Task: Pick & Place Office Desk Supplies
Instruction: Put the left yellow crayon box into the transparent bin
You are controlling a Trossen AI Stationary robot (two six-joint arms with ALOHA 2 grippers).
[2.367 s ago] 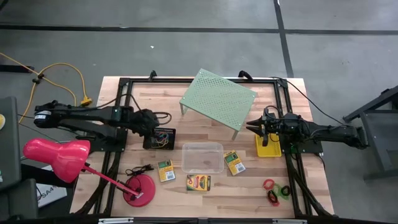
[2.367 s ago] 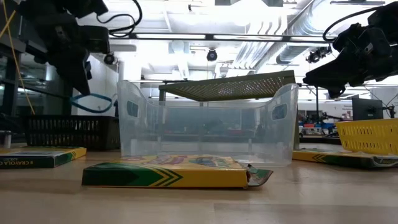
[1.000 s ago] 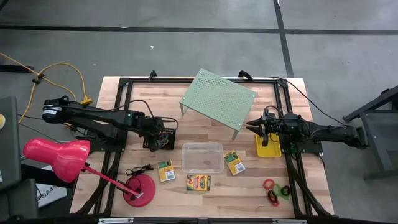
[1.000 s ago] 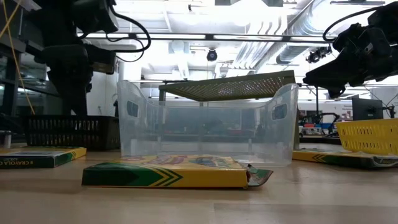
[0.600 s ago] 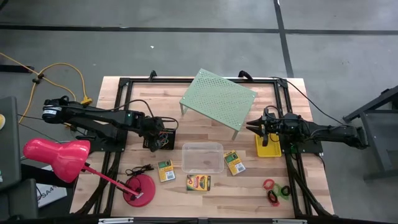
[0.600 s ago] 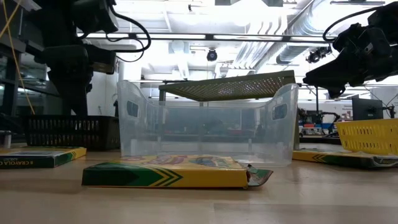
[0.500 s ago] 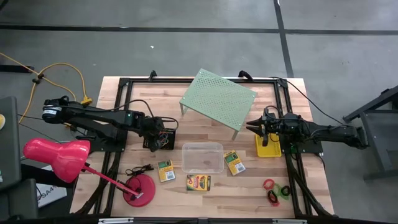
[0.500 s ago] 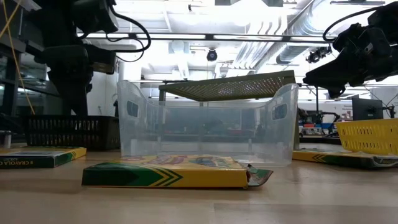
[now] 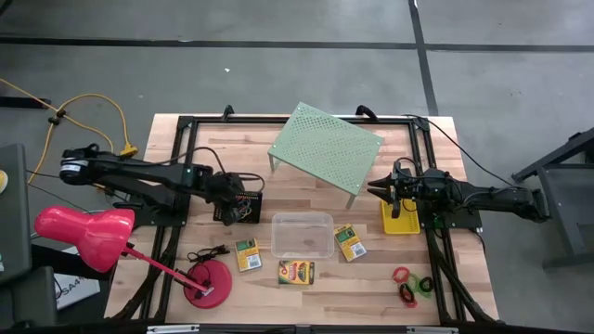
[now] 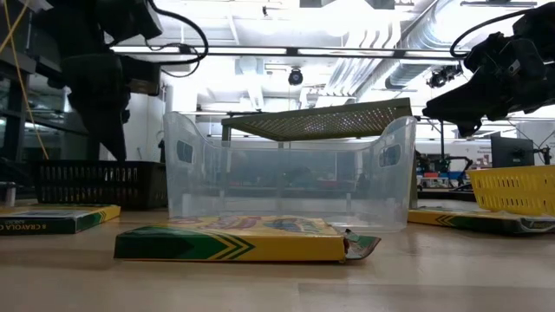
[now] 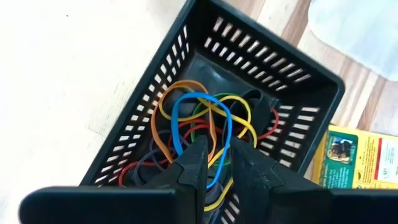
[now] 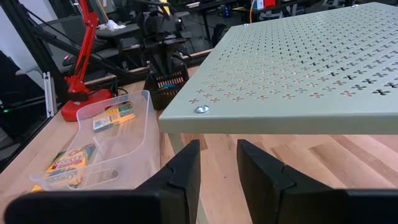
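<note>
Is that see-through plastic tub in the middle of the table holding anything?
No, the clear tub shows only bare wood through its bottom from above; the crayon boxes lie outside it.

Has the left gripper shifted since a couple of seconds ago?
Yes. In the low view the left gripper has come down a little over the black mesh tray.

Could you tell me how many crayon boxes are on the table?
3. One box lies left of the clear tub, one lies right of it, and one lies in front of it. None seems hidden.
</note>
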